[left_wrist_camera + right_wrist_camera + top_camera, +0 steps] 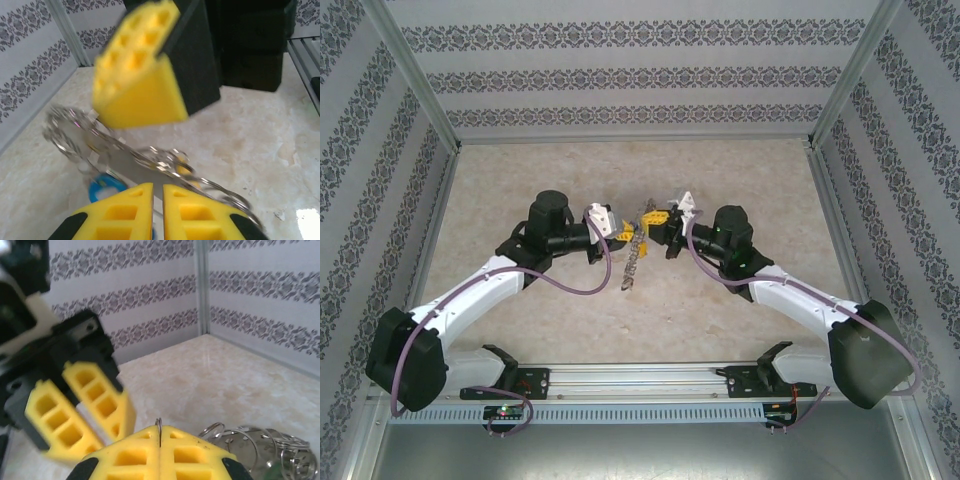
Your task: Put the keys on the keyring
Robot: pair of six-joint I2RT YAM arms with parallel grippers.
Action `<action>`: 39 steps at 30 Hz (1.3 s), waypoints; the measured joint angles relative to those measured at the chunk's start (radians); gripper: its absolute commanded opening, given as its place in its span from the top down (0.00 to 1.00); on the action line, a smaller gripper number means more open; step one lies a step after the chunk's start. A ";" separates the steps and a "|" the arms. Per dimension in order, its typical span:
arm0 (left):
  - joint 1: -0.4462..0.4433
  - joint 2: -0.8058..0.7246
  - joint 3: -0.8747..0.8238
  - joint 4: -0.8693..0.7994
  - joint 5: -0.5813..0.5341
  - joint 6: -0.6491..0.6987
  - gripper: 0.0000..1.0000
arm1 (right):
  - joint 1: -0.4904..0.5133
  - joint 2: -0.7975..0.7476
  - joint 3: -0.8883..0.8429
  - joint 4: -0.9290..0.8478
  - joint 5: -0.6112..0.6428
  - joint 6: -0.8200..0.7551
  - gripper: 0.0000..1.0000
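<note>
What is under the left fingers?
A bunch of silvery keys tangled with wire loops, one with a blue cap. The left fingers hide the bunch's near end, so any grip on it cannot be seen.

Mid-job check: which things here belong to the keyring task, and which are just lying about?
Job: keyring, pinched in right gripper; keys, bunched between the grippers; left gripper.
Just surroundings: marbled tabletop; patterned walls; front rail.
</note>
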State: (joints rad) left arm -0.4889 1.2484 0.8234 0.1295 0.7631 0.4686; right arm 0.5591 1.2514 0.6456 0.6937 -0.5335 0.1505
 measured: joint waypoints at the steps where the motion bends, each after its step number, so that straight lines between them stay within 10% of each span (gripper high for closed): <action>1: 0.000 0.000 -0.006 0.007 0.001 -0.007 0.83 | 0.006 0.002 0.000 0.019 0.012 0.009 1.00; 25: 0.046 -0.176 -0.073 0.080 -0.084 -0.120 0.62 | 0.046 0.053 0.035 0.082 -0.044 0.022 1.00; 39: 0.051 -0.068 -0.015 0.079 -0.043 -0.217 0.76 | 0.048 0.093 0.078 0.076 -0.109 -0.001 1.00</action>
State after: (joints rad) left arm -0.4377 1.1801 0.8085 0.2081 0.7200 0.2520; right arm 0.6071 1.3441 0.7235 0.7692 -0.6426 0.1497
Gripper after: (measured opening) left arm 0.288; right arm 0.049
